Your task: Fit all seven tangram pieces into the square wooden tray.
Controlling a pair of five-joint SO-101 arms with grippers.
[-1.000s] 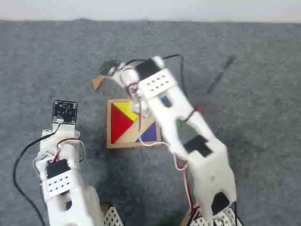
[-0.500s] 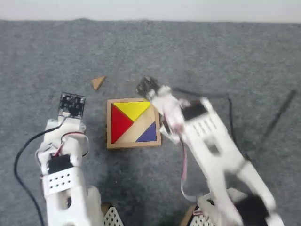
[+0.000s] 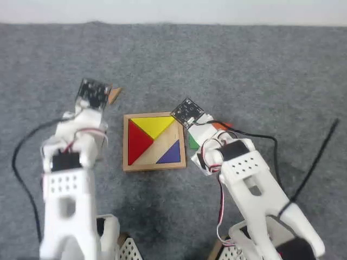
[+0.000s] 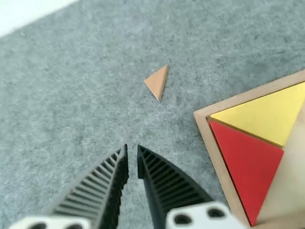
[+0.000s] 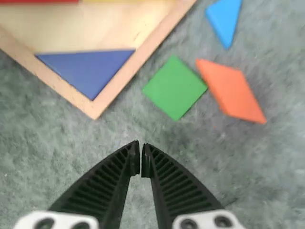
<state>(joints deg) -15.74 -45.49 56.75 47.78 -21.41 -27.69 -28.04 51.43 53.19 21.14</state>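
Left hand (image 4: 132,149): fingers drawn almost together, holding nothing, over the grey surface (image 3: 244,65) just outside the tray's (image 3: 126,142) corner by the yellow triangle (image 3: 153,125). Its tips aim at the tan triangle (image 4: 157,82), probably lined up to fetch it.
Right hand (image 5: 141,145): tips touching, empty, off the tray's opposite side near the corner with the blue triangle (image 5: 88,69).
Loose by the right hand: green square (image 5: 174,87) just beside the tray rim, then the orange parallelogram (image 5: 231,90), with the light blue triangle (image 5: 224,16) beyond. All lie flat, the green square's corner touching the orange parallelogram; only the light blue triangle lies apart.
Tan triangle: alone, well clear of the tray.
Tray: yellow, red triangle (image 3: 138,142) and blue seated against the walls, with a bare diagonal band between them.
Progress: three in, four out, by my count.
Next: either hand must spread before gripping.
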